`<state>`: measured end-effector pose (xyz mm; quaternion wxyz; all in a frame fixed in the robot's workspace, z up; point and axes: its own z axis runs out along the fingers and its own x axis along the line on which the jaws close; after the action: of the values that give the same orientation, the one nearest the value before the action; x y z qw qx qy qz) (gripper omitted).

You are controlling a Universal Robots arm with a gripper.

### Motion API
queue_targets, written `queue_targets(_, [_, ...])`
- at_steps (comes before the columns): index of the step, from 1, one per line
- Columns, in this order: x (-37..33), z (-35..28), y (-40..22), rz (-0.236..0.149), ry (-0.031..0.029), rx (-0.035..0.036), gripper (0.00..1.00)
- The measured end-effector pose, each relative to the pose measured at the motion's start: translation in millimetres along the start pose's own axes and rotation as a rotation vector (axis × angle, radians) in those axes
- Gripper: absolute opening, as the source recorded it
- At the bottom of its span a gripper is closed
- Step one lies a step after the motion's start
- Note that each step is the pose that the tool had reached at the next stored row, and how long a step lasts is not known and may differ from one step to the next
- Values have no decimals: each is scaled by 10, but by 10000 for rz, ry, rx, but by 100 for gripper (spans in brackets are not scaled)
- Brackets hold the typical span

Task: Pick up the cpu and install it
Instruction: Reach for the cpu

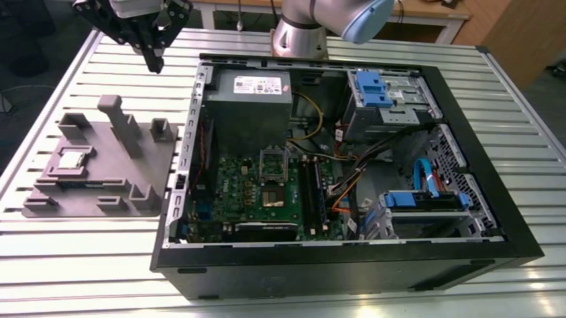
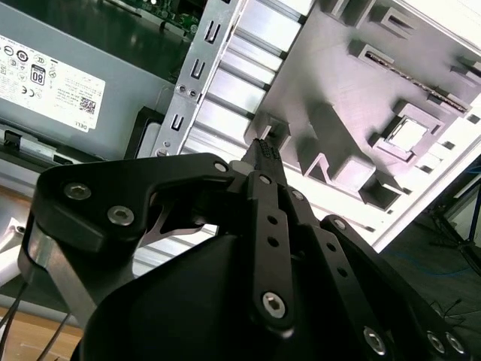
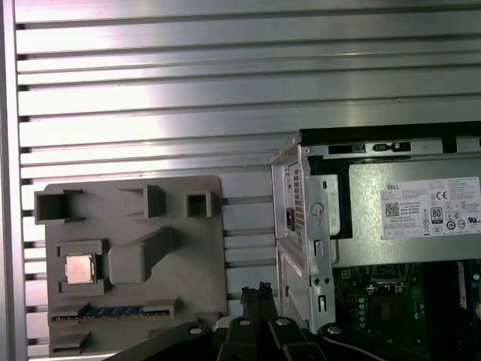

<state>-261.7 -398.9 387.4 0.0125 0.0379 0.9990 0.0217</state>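
The cpu (image 1: pixel 71 159), a small silvery square chip, lies in a recess of the grey holder plate (image 1: pixel 106 192) on the slatted table, at the exterior view's left. Both wrist views show the cpu (image 2: pixel 406 134) (image 3: pixel 79 268) in that recess too. My gripper (image 1: pixel 156 65) hangs high above the table, behind the holder plate and beside the computer case's rear corner. Its black fingers (image 2: pixel 264 153) (image 3: pixel 263 289) are shut together with nothing between them. The green motherboard (image 1: pixel 240 179) with its square socket (image 1: pixel 269 196) lies inside the open case.
The black computer case (image 1: pixel 354 265) lies open on its side, holding a grey power supply (image 1: pixel 252 93), blue drive brackets (image 1: pixel 376 89) and loose cables. The holder plate has upright posts (image 1: pixel 119 119) and a memory stick (image 3: pixel 105 310). Bare slatted table (image 1: pixel 89 265) surrounds them.
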Motion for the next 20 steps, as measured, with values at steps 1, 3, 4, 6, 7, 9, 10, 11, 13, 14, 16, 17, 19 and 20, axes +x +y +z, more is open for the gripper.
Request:
queue_targets(1, [2, 0, 0, 0, 0, 0, 11])
queue_targets(3, [7, 0, 0, 0, 0, 0, 11])
queue_targets(4, [9, 0, -1, 0, 0, 0, 11])
queue_targets(6, [14, 0, -1, 0, 0, 0, 11])
queue_targets(7, [15, 0, -1, 0, 0, 0, 11])
queue_targets(9, [20, 0, -2, 0, 0, 0, 11])
queue_targets(10, [23, -1, -2, 1, 1, 1, 11])
queue_targets(11, [25, -1, -2, 0, 1, 1, 11])
queue_targets(13, [32, 0, -3, 1, 0, 0, 11])
queue_targets(14, [35, -1, -3, 1, 0, 0, 11])
queue_targets(16, [44, -1, -3, 0, 0, 0, 11])
queue_targets(17, [48, -1, -4, 0, 0, 0, 11])
queue_targets(19, [55, -1, -4, 0, 0, 1, 11])
queue_targets(20, [60, -1, -5, 1, 0, 0, 11])
